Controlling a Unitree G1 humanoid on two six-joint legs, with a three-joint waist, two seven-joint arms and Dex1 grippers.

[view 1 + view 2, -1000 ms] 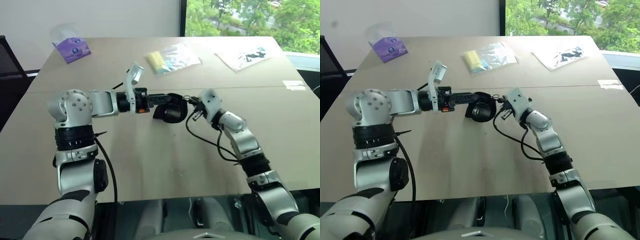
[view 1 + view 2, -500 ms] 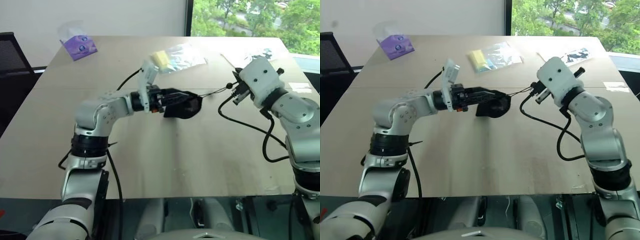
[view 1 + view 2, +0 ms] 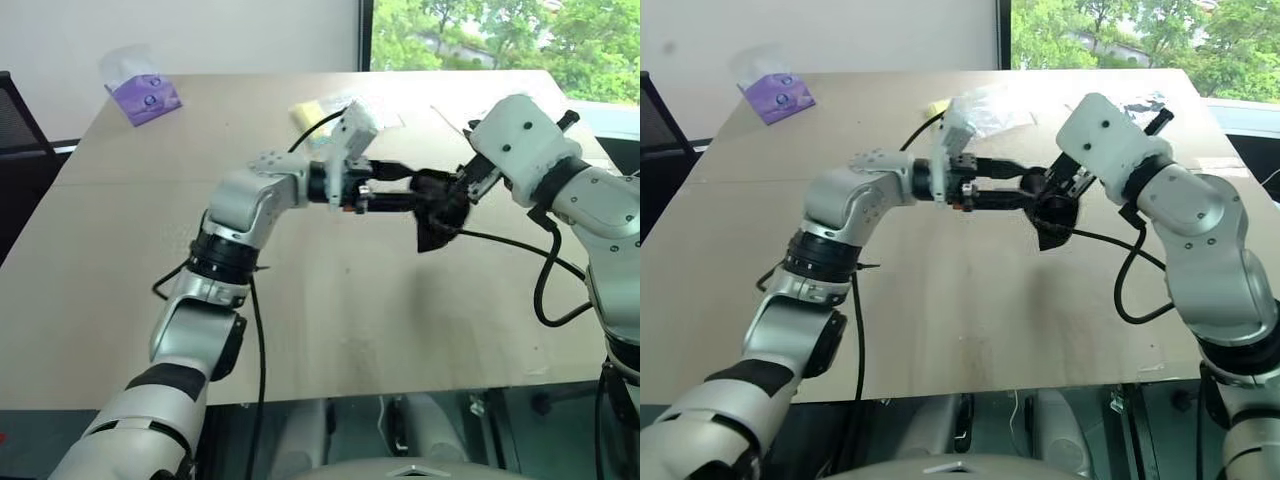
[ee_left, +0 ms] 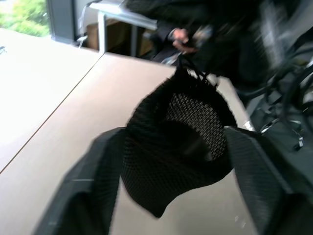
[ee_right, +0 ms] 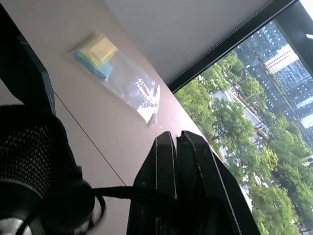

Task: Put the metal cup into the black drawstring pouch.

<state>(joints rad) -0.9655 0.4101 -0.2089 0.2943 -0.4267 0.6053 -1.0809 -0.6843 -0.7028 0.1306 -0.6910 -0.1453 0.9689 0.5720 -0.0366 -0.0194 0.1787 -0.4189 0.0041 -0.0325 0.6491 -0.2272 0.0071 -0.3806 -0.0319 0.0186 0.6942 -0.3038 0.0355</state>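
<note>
A wide beige table (image 3: 300, 300) stands in front of a white wall and a window with green trees behind it. The near part of the table is bare.

Above the middle of the table both arms meet. The black drawstring pouch (image 3: 436, 212) hangs in the air there, off the table top. The left gripper (image 3: 425, 192) reaches toward it from the left. In the left wrist view its two fingers (image 4: 95, 188) stand wide apart, one on each side of the pouch, and it is not clear that they press on the mesh fabric. The right gripper (image 5: 177, 147) comes from the right and is fully closed; in the right wrist view the thin black cord (image 5: 132, 192) of the pouch runs into its closed fingers, so the pouch hangs by this cord. In the same view a bit of shiny metal shows at the bottom of the pouch; it may be the metal cup (image 5: 10, 226), but I cannot tell for sure.

Farther back lies a clear plastic bag with yellow and blue items (image 5: 100, 56). A purple packet (image 3: 145, 95) lies at the far left corner, and a printed clear sheet (image 5: 146, 98) at the far right.
</note>
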